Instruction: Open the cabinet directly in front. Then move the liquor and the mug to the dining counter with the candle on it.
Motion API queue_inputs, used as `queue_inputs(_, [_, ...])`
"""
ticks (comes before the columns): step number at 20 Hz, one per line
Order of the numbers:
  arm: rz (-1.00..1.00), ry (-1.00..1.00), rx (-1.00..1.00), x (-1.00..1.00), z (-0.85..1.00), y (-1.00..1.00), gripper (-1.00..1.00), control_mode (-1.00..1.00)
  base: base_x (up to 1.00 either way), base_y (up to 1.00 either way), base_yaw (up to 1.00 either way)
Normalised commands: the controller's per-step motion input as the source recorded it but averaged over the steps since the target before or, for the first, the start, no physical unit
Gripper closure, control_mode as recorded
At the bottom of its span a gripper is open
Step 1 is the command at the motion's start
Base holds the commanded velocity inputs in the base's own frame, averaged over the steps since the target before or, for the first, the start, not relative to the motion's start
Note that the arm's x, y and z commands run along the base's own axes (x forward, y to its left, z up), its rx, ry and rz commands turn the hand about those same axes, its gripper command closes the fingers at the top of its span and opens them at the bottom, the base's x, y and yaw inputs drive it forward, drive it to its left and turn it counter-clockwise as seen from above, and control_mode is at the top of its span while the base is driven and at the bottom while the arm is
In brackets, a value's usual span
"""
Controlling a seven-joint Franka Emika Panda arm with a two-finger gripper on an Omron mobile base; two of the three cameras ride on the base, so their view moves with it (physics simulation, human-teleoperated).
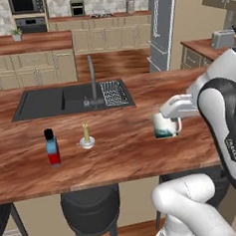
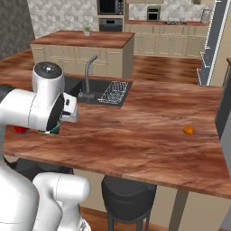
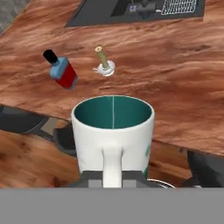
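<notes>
The white mug [image 3: 112, 131] with a teal inside hangs upright from my gripper [image 3: 112, 178], which is shut on it near the handle side. In the left base view the mug [image 1: 165, 126] is well above the dining counter [image 1: 132, 154], near its front edge and right of the middle. The liquor [image 1: 52, 147], red below and blue above with a black cap, stands on the counter to the left. The candle [image 1: 86, 136] on its white dish stands just right of the bottle, well left of the mug. The cabinet is out of view.
A black sink [image 1: 44, 102] with a grey faucet [image 1: 92, 77] and a dish rack [image 1: 114, 92] lies behind the candle. Dark stools [image 1: 91, 206] stand under the counter's front edge. A small orange thing [image 2: 188, 130] lies on the counter far to the right.
</notes>
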Motion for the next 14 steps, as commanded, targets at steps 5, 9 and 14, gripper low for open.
queue_inputs(5, [0.36, 0.0, -0.18, 0.85, -0.4, 0.0, 1.0, -1.0, 0.0, 0.0, 0.0])
queue_inputs(9, [0.36, -0.16, -0.23, 0.94, -0.33, 0.05, 1.0, -1.0, 0.0, 0.0, 0.0])
queue_inputs(14, [0.31, -0.25, -0.08, 0.41, -0.49, 0.0, 1.0, -1.0, 0.0, 0.0, 0.0])
